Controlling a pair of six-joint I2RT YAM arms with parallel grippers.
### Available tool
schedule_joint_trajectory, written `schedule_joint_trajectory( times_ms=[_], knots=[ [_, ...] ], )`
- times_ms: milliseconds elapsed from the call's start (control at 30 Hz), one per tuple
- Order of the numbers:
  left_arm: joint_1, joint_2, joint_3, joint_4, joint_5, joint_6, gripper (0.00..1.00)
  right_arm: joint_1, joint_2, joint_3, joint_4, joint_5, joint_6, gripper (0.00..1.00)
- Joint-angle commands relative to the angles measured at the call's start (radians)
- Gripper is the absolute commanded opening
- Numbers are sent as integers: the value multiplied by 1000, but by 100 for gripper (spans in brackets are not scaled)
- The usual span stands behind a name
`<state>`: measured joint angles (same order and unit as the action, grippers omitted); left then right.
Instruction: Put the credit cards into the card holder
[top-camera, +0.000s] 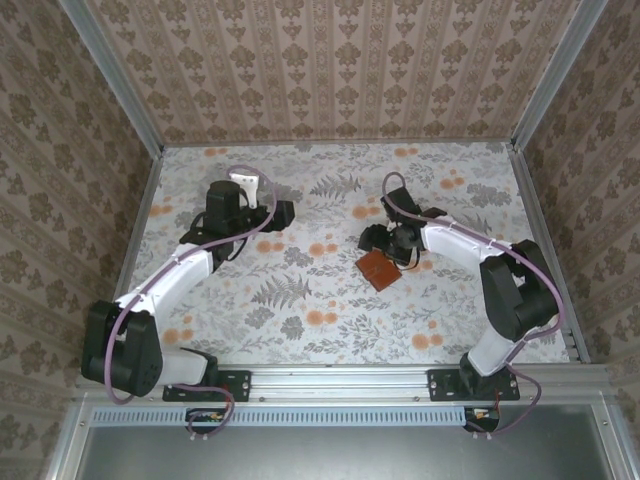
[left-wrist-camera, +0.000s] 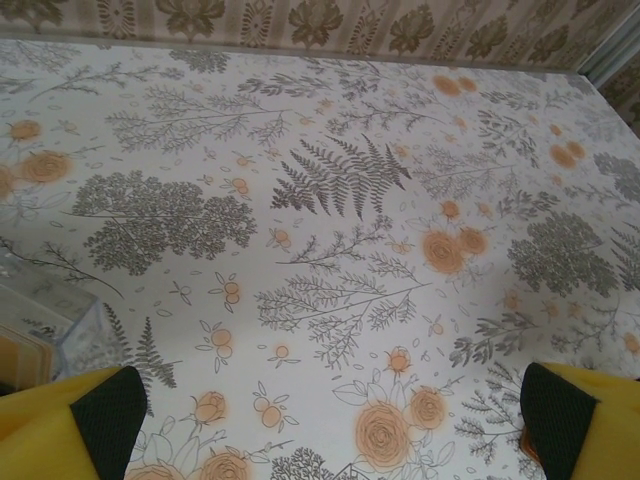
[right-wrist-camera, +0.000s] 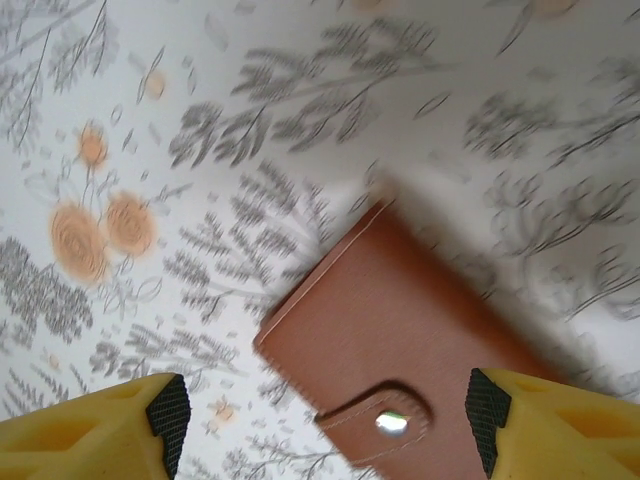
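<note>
Your right tool (right-wrist-camera: 328, 420) hangs released over the closed card holder (right-wrist-camera: 400, 300), straddling it; your left tool (left-wrist-camera: 330, 420), well apart from it, gapes released.

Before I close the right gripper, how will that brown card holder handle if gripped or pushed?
The card holder lies flat and thin, so it will probably slide rather than tip. Its snap tab looks fastened, so it should hold folded when lifted.

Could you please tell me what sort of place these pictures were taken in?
Probably a staged robot test booth, not a real home: wallpapered walls set in an aluminium frame, a floral-covered table, and a left arm and right arm bolted at its near edge.
</note>
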<state>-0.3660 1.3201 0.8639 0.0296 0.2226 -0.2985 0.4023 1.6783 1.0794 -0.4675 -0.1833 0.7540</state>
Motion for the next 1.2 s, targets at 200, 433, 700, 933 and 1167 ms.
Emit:
schedule_joint_trajectory(
  times_ms=[200, 433, 700, 933, 1167],
  knots=[
    [-4, -33, 20, -33, -55, -20, 100, 25, 189, 174, -34, -14, -31, 72],
    [0, -55, -5, -44, -88, -22, 100, 96, 241, 192, -11, -128, -136, 69],
    [2, -40, 7, -46, -89, -22, 100, 210, 210, 187, -104, -304, -351, 67],
    [0, 28, 29, -48, 55, -29, 97, 175, -43, 24, -121, -43, -264, 62],
    [-52, 213, 111, -44, 325, -119, 84, 99, -64, -74, -21, -20, -95, 51]
  ],
)
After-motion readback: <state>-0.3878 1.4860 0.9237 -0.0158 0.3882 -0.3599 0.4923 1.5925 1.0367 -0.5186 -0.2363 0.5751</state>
